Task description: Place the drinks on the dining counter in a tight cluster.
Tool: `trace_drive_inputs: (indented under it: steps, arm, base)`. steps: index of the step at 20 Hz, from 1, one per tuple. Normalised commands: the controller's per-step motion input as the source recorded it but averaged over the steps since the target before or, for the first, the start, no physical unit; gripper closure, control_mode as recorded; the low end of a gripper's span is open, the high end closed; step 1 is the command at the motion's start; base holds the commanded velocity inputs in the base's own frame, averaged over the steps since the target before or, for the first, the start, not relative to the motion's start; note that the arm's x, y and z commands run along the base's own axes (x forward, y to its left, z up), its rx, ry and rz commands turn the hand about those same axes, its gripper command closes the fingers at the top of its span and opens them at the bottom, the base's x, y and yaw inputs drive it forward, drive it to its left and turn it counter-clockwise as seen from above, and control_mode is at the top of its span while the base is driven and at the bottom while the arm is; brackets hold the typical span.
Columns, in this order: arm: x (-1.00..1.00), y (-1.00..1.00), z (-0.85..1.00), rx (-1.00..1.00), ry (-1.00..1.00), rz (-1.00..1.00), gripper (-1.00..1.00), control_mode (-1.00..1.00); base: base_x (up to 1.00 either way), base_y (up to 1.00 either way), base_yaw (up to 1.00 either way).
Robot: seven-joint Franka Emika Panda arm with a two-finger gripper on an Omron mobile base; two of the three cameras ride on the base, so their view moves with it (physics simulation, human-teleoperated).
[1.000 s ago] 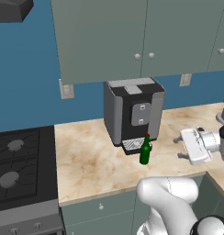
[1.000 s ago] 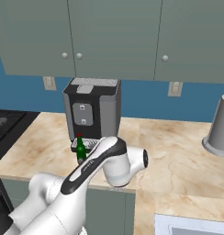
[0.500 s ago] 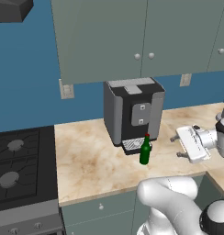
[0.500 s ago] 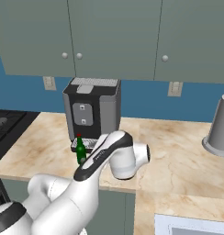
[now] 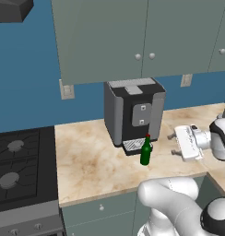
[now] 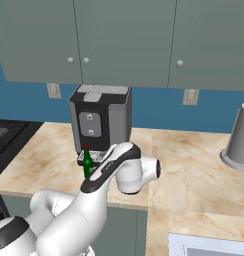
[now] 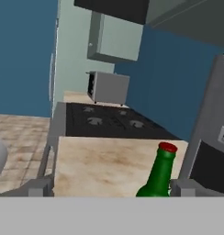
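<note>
One of the drinks, a slim dark green bottle [image 5: 145,151] with a red cap, stands upright on the marble-look kitchen counter [image 5: 91,166] in front of the coffee machine. My gripper [image 5: 174,144] hovers level with it just to its right, fingers pointing at it and open. Along the hand, the bottle [image 7: 159,177] sits between my two fingertips [image 7: 182,186], closer to the right one, and my gripper [image 7: 111,188] holds nothing. From the right base, the bottle [image 6: 87,162] peeks out behind my white forearm. The dining counter is out of view.
A dark grey coffee machine [image 5: 133,111] stands right behind the bottle, with its drip tray at the bottle's foot. A black stove [image 5: 17,166] lies to the left. A grey canister [image 6: 239,137] stands far right, a sink corner [image 6: 209,246] near the front. Cabinets hang overhead.
My hand has slid a little left toward the green bottle and the elbow has swung along. The bottle has not moved.
</note>
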Motion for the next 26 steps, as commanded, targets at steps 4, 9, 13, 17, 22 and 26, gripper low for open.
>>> trace_drive_inputs:
  steps: [4,9,13,17,22,26]
  arm:
    - [0.32,0.10,-0.10,0.00,0.00,-0.11,-1.00,-1.00]
    - [0.30,0.12,-0.10,0.00,0.02,-0.07,-1.00,-1.00]
    - [0.22,0.11,-0.14,0.00,0.04,-0.02,-1.00,-1.00]
    - [0.23,0.08,-0.11,0.00,0.03,0.00,-1.00,-1.00]
    - [0.24,0.07,-0.07,0.00,0.01,0.00,-1.00,-1.00]
    - [0.24,0.11,-0.06,0.00,0.00,0.00,-1.00,-1.00]
  base:
    - [0.00,0.00,0.00]
    - [0.00,0.00,0.00]
    - [0.00,0.00,0.00]
    - [0.00,0.00,0.00]
    - [0.00,0.00,0.00]
    - [0.00,0.00,0.00]
